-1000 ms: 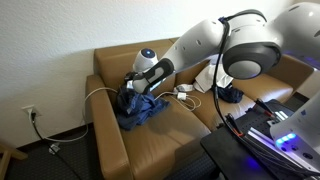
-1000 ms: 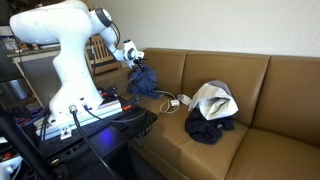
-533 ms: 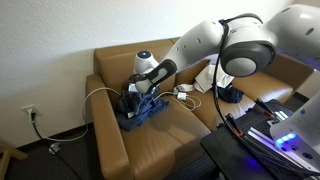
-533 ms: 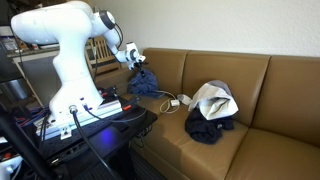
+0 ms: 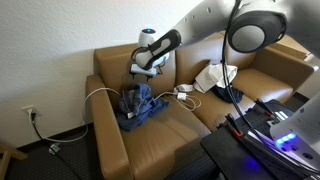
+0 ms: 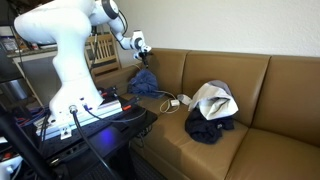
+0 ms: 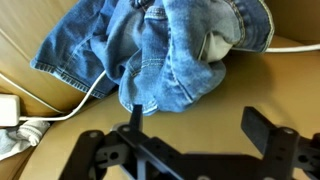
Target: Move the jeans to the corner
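1. The jaws stand wide apart and empty, hanging above the end seat of the brown bench point(image 5: 165, 140), clear of the jeans point(image 7: 170, 50).
2. The jeans lie in a crumpled heap on that end seat, beside the bench's armrest and close to its backrest.
3. A white cable point(image 7: 60, 105) lies on the bench seat and meets the jeans' edge.
4. A heap of dark and white clothes point(image 6: 212, 110) sits on the bench's middle seat.

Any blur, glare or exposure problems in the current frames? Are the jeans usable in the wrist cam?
Wrist view: the jeans are fairly sharp and evenly lit, while the gripper is dark, almost a silhouette. In an exterior view, the arm looms large near the lens, and a blue light glows low down. In both exterior views the jeans are small, with no glare.
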Available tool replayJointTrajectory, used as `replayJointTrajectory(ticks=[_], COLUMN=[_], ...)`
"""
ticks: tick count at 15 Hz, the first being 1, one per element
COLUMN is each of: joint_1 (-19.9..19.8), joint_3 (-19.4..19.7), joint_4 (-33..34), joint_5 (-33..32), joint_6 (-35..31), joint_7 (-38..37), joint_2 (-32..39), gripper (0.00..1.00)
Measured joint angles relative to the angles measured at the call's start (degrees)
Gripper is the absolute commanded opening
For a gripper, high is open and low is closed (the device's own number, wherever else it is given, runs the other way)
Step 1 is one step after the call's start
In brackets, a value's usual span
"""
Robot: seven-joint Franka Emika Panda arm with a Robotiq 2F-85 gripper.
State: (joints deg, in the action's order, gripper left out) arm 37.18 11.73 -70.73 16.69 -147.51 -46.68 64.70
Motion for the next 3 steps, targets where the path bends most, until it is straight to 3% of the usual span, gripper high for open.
replayJointTrajectory(ticks=[3], joint_1=[-2.7], joint_3=[-0.5], joint_4=[-7.6], joint_5=[2.9], joint_6=[2.4], joint_7=[2.6], joint_2=[-8.2], gripper=[1.0])
